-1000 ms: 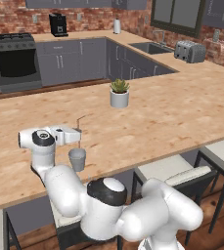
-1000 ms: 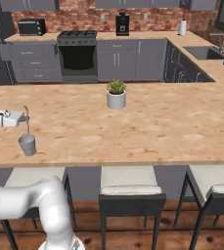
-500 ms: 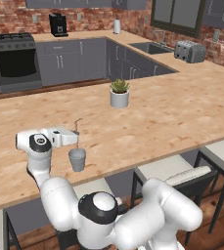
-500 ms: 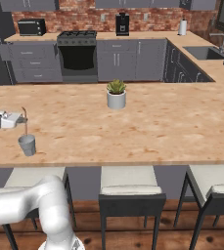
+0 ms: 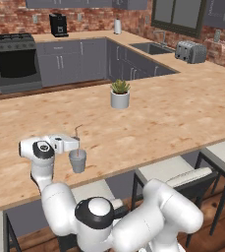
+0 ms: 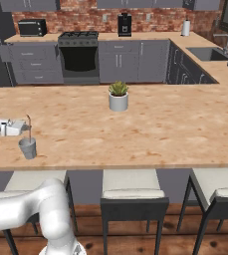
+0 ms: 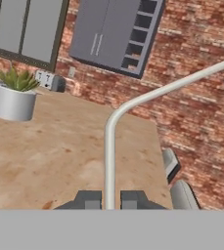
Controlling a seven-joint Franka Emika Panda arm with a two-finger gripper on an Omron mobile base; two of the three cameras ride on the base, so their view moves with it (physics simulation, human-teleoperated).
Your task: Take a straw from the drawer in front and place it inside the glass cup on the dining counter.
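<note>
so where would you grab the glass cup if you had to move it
Judging from its shape, grip the glass cup across its upper wall from the side, level with the dining counter. It stands upright, handleless, slightly tapered, and the straw held by the gripper stands over its mouth, blocking a top approach.

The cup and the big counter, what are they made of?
The cup looks like smoky grey glass or clear plastic: you can faintly see the straw through its wall. The counter looks like pale wood with a matte finish, since brown flecks and patches are scattered over its top.
</note>
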